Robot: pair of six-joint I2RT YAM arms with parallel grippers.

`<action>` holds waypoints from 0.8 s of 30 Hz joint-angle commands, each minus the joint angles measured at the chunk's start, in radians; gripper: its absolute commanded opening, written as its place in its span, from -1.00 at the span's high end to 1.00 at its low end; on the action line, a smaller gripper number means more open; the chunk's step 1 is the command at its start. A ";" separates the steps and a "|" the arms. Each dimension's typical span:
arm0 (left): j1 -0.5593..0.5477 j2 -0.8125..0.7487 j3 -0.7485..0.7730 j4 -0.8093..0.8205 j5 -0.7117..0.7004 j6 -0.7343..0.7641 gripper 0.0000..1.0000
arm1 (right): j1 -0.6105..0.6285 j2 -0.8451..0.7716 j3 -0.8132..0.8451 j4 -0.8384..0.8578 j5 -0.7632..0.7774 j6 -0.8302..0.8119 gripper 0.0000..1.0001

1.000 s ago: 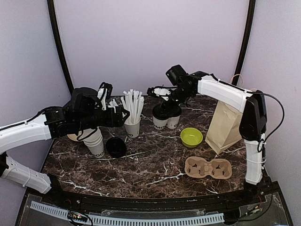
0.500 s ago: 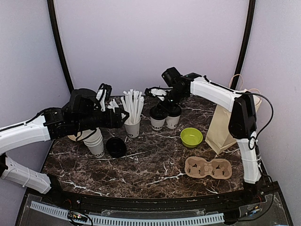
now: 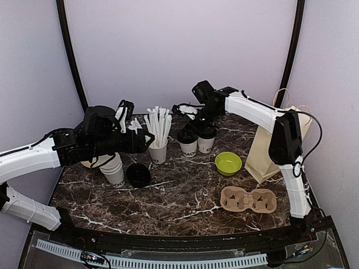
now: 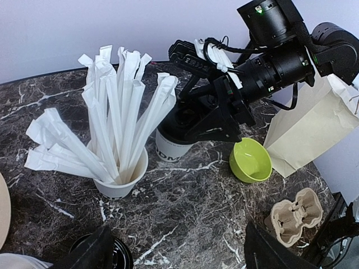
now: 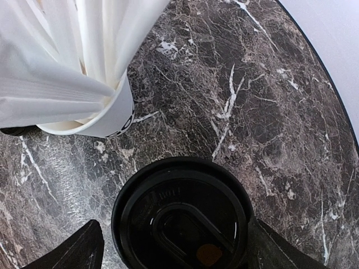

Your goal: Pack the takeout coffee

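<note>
desk (image 3: 185, 196): dark marbled top that fills the lower half of the top view and carries everything you work with.
paper bag (image 3: 268, 151): brown, upright, at the right edge of the top view.
left end effector (image 4: 179, 252): jaws wide and empty, at centre left of the top view. it faces the straw cup, which sits between it and the coffee.
right end effector (image 5: 174, 223): jaws wide, one finger on each side of a black lid in the right wrist view. you cannot tell from the frames whether the pads touch the lid.
cup carrier (image 3: 248, 199): brown pulp tray with both wells empty, at the lower right of the top view, well apart from the coffee.
straw cup (image 3: 158, 147): white cup of wrapped straws, just left of the coffee.
takeout coffee (image 3: 188, 144): standing on the desk at upper centre of the top view, lidded and upright. its twin (image 3: 207, 140) stands just beside it on the right.
green bowl (image 3: 228, 163): empty, between the coffee and the paper bag.
key relation: the left-hand coffee sits between the right fingers, with its long axis vertical. your right arm is clearly the nearer one. judge your grasp by the cup wall below the lid rim, and mind the straws close by on the left.
</note>
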 commanded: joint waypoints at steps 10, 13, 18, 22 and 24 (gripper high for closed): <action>0.005 0.055 0.052 0.037 0.065 0.090 -0.60 | -0.004 -0.320 -0.068 -0.045 -0.110 0.053 -0.82; 0.004 0.075 0.071 0.051 0.120 0.125 -0.55 | -0.006 -0.418 -0.158 -0.041 -0.072 0.038 -0.82; 0.005 0.089 0.076 0.103 0.186 0.188 -0.52 | -0.039 -0.601 -0.283 -0.065 -0.004 0.034 -0.78; 0.003 0.113 0.090 0.136 0.244 0.217 -0.52 | -0.108 -0.733 -0.375 -0.049 0.017 0.053 -0.77; 0.003 0.128 0.099 0.151 0.267 0.219 -0.51 | -0.146 -0.786 -0.401 -0.039 0.012 0.064 -0.76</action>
